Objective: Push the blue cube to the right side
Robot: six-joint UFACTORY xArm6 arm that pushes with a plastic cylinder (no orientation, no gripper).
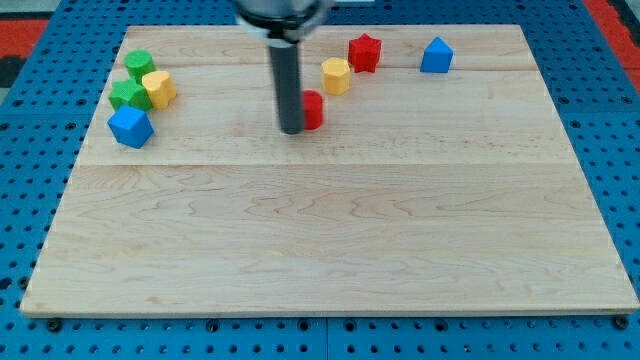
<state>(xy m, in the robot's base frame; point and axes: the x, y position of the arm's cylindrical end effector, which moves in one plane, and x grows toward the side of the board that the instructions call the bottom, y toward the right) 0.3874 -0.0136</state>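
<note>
The blue cube [130,127] sits near the view's left edge of the wooden board [330,240], just below a green block [127,95] and a yellow block [159,89]. My tip [291,130] is on the board at the upper middle, well to the right of the blue cube. It stands right against a small red block [313,110], which it partly hides.
Another green block [139,65] sits at the upper left. A yellow block [336,75], a red star-like block [364,52] and a blue pointed block [436,55] lie along the view's top. A blue pegboard surrounds the board.
</note>
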